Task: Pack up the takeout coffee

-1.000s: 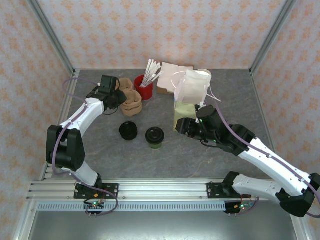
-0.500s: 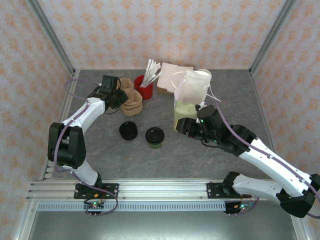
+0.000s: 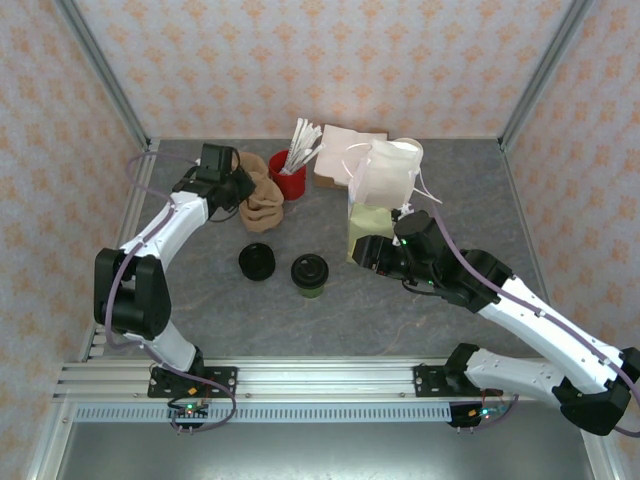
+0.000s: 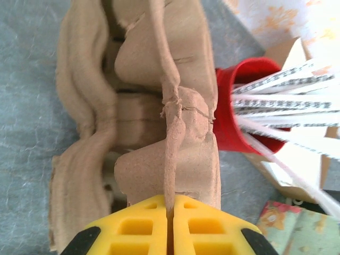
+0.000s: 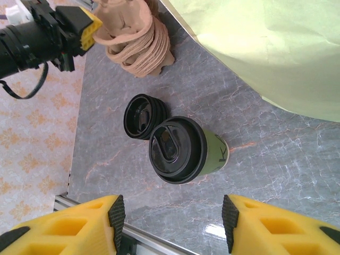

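The left gripper [image 4: 170, 223] is clenched on a thin upright ridge of the pulp carrier [image 4: 143, 106], yellow fingers pressed together with the brown wall pinched between them. Just to that gripper's right a red cup [image 4: 239, 106] of paper-wrapped sticks stands close against the carrier's edge. To the gripper's left there is bare grey table [image 4: 26, 106].

The right gripper [image 5: 172, 228] hangs released, its jaws wide apart with nothing between them. The takeout coffee [image 5: 180, 151] stands upright, black lid on, directly ahead of the open fingers, with a strip of bare tabletop between their tips and the cup. A stack of black lids [image 5: 142, 117] sits just beside the cup on its far side from this gripper. To the gripper's right the slanting wall of a pale yellow-green paper bag [image 5: 265, 48] crowds in, its lower edge near the cup. To its left the table runs open to the metal frame rail [image 5: 85, 210].
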Controlling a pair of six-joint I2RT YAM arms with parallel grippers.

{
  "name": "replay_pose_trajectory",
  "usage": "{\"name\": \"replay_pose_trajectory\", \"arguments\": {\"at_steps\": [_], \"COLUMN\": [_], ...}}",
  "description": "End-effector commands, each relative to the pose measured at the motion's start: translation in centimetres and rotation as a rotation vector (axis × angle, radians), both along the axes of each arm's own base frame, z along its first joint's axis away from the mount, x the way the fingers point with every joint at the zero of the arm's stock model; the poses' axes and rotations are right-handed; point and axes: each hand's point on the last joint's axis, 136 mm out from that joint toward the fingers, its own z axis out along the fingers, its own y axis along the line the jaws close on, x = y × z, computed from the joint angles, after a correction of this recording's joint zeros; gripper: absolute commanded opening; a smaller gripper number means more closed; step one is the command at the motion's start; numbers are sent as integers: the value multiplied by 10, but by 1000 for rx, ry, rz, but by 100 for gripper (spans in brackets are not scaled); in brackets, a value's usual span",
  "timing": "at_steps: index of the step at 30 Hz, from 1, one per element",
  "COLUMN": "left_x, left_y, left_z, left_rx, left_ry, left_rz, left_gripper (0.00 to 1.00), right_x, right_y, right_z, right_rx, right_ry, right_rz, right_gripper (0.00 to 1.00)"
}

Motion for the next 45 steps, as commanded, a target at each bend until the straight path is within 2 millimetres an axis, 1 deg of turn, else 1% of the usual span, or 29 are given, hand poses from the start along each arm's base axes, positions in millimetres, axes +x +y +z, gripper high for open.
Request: {"name": "replay_pose_trajectory", "arguments": {"at_steps": [1, 4, 6, 8, 11, 14, 18, 20, 23, 25, 27, 30, 32, 36, 45], "left_x": [4, 0, -7, -17, -37, -62, -104, -125, -155, -172, -186, -200, -206, -214, -226], "left_y": [2, 0, 0, -2, -8, -26, -51, -62, -86, -97, -104, -109, -112, -119, -133], "left_z": [52, 77, 95, 114, 144, 171, 207, 223, 242, 249, 253, 256, 257, 255, 254], "left_rx": [-8, -18, -25, -31, -30, -31, -31, -60, -154, -197, -227, -289, -337, -406, -444], "left_ry": [-115, -161, -190, -229, -291, -343, -451, -514, -606, -638, -671, -712, -731, -735, -752], "left_rz": [2, -11, -21, -36, -84, -189, -319, -369, -461, -507, -537, -557, -571, -592, -655], "left_gripper": [8, 8, 7, 7, 7, 7, 7, 7, 7, 7, 7, 7, 7, 7, 7], "right_x": [2, 1, 0, -1, -3, -7, -14, -20, -30, -36, -43, -52, -56, -56, -50], "right_y": [-10, -13, -17, -19, -23, -23, -19, -14, -7, -3, 2, 7, 11, 18, 29], "right_z": [18, 25, 32, 42, 59, 77, 99, 112, 132, 144, 155, 166, 170, 167, 155], "right_rx": [2, 17, 30, 54, 98, 138, 182, 221, 290, 326, 360, 408, 429, 436, 428], "right_ry": [-55, -75, -97, -132, -197, -267, -347, -393, -463, -507, -543, -586, -605, -604, -567], "right_rz": [-24, -31, -39, -37, -36, -4, 60, 108, 179, 225, 275, 335, 368, 393, 408], "right_gripper": [53, 52, 52, 52, 51, 51, 51, 51, 52, 53, 53, 53, 54, 55, 55]}}
